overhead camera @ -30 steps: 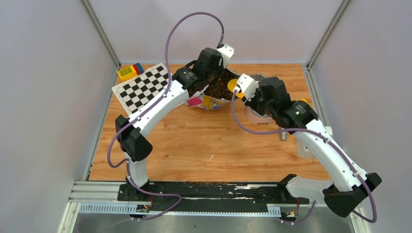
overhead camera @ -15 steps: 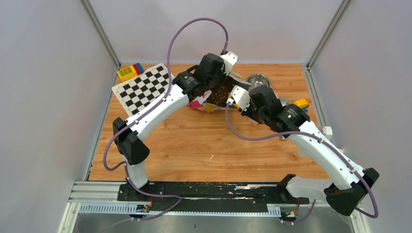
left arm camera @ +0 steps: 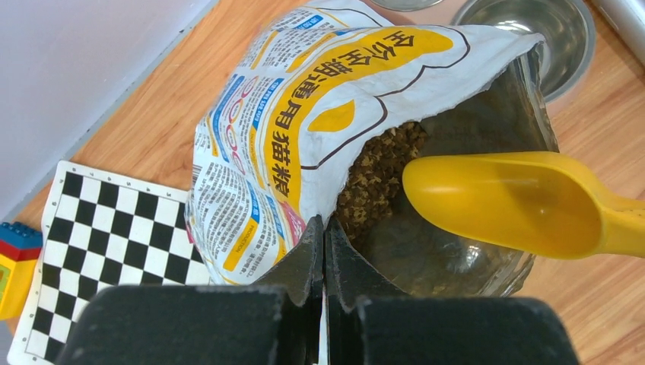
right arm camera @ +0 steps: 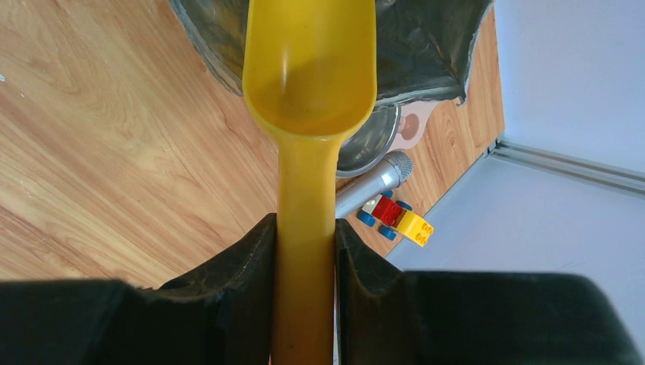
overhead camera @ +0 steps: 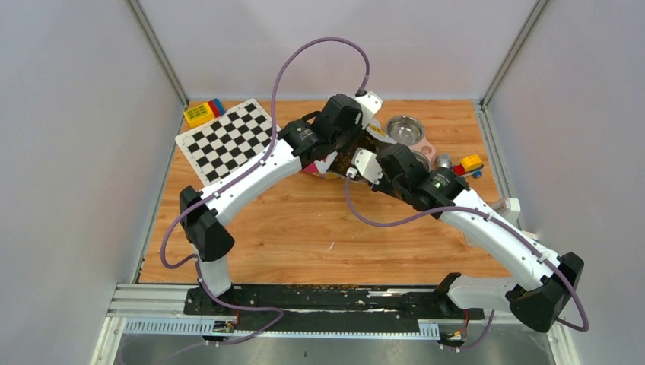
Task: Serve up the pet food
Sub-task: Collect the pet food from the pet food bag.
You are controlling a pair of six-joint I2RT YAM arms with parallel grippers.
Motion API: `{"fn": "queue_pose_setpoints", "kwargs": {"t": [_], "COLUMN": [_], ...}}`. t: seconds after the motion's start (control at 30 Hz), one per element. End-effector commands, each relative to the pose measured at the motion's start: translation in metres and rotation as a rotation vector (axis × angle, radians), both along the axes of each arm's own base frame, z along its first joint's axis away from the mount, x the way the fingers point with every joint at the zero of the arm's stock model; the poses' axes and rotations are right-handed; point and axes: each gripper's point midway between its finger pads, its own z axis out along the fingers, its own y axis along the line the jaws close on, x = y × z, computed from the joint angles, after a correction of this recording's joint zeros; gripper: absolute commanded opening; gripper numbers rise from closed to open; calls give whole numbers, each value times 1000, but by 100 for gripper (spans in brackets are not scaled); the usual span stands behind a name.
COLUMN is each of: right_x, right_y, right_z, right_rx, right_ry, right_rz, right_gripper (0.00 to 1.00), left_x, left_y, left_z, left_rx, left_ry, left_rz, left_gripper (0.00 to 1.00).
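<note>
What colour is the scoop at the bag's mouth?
The scoop is yellow; clearest in the left wrist view.

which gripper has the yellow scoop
The right gripper: it clamps the handle of the scoop, which sits empty at the bag's mouth. The left gripper is shut on the rim of the bag instead.

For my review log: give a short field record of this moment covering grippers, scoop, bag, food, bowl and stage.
left gripper: shut, pinching the open edge of the bag
right gripper: shut on the handle of the yellow scoop
yellow scoop: empty, cup at the bag's mouth
pet food: brown kibble inside the bag
steel bowl: beyond the bag, no kibble seen in it
stage: nothing scooped or served yet
</note>
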Motion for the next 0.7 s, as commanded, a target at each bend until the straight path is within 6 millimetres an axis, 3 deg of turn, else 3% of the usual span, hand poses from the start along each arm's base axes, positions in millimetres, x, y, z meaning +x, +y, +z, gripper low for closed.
{"fn": "queue_pose_setpoints", "kwargs": {"t": [0.0,0.27,0.67], "right_x": [2,9,20], "right_y": [-5,1,13], "right_z": [-2,-1,-5], "right_rx": [-57,-65,-31], "right_ry": [-23,-45,-82], "right_rz": [-8,-24,-16], "right_gripper": [0,0,0], "left_x": [-8,-8,-6], "left_y": [-6,-11,-14], "left_z": [27,24,40], "left_rx": [-62,-54,-79], "left_ry": [-50,-46,-68], "left_rz": [-8,-17,-25], "left_gripper": [0,0,0]}}
